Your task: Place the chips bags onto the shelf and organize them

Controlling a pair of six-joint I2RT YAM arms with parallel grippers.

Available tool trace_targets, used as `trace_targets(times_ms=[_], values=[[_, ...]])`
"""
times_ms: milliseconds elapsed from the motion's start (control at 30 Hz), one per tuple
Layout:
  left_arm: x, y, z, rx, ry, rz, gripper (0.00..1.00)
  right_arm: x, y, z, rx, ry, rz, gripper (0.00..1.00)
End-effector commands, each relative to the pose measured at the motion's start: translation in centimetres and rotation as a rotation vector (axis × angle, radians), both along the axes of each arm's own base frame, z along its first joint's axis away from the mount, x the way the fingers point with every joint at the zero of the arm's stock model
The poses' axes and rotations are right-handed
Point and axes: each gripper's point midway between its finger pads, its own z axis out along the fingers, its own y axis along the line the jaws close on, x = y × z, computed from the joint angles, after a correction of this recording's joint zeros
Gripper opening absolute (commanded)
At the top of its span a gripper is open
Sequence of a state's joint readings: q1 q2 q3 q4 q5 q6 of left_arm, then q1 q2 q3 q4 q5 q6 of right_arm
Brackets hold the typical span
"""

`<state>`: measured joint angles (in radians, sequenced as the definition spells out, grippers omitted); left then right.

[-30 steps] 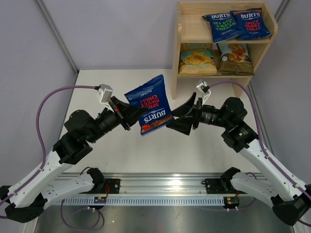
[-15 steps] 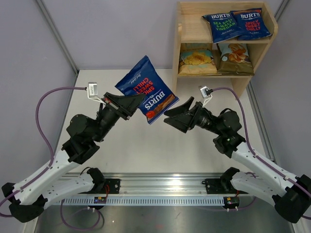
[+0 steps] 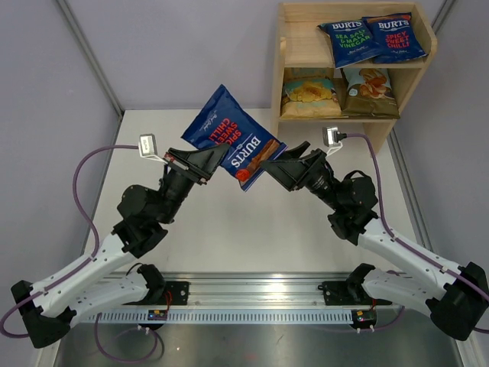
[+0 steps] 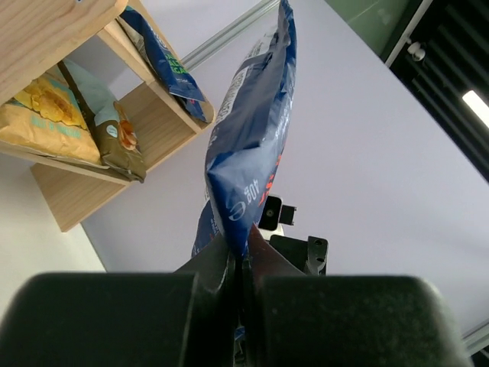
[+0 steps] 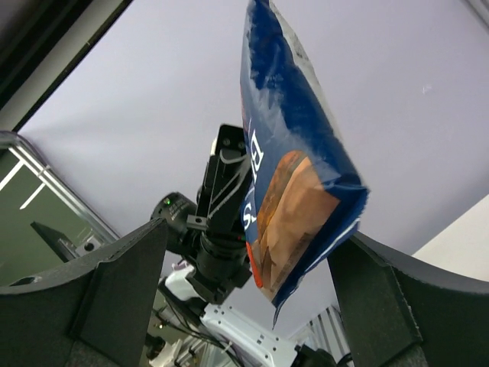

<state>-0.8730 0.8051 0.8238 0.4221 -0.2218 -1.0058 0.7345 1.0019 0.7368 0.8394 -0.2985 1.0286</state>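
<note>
A dark blue BURTS chips bag (image 3: pixel 233 138) with a red label hangs in mid-air over the table, left of the shelf (image 3: pixel 276 76). My left gripper (image 3: pixel 220 157) is shut on its lower edge; the left wrist view shows the bag (image 4: pixel 256 145) rising edge-on from the pinched jaws (image 4: pixel 241 256). My right gripper (image 3: pixel 273 164) is open, its fingers standing either side of the bag's lower right corner (image 5: pixel 298 199). Two more blue bags (image 3: pixel 370 38) lie on the shelf's top tier. Two tan bags (image 3: pixel 336 92) stand on the lower tier.
The light wooden shelf stands at the table's back right corner; the left part of its top tier (image 3: pixel 302 46) is bare wood. A metal frame post (image 3: pixel 92 57) runs along the back left. The arms' base rail (image 3: pixel 252 294) crosses the near edge.
My left gripper has lifted the blue bag higher and tilted its upper end away from the shelf. My right gripper has come up and in, its open fingers now flanking the bag's corner.
</note>
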Motion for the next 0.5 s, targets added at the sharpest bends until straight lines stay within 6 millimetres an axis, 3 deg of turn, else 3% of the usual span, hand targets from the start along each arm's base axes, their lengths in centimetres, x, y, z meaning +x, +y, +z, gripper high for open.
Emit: trace_targets(times_ms=[0,100,300,400,467], values=[[0.0,1.5,2.1,-0.134,-0.010,0.027,0.00,0.3,-1.2,3.8,0.104,-0.036,-0.067,0.90],[-0.1,2.2,2.3,-0.143,-0.014,0.046,0.00,0.6,-1.3,3.7,0.107,-0.025,-0.080,0.90],[-0.1,1.6,2.3,-0.156,0.002,0.016,0.00,1.4,0.6,2.2,0.013,0.016,-0.043,0.86],[-0.1,1.3,2.4,-0.173,0.013,-0.004,0.00,1.4,1.3,1.2,0.001,0.022,-0.012,0.81],[0.0,1.1,2.3,-0.187,0.025,-0.014,0.00,1.4,1.4,0.8,0.011,0.006,0.000,0.72]])
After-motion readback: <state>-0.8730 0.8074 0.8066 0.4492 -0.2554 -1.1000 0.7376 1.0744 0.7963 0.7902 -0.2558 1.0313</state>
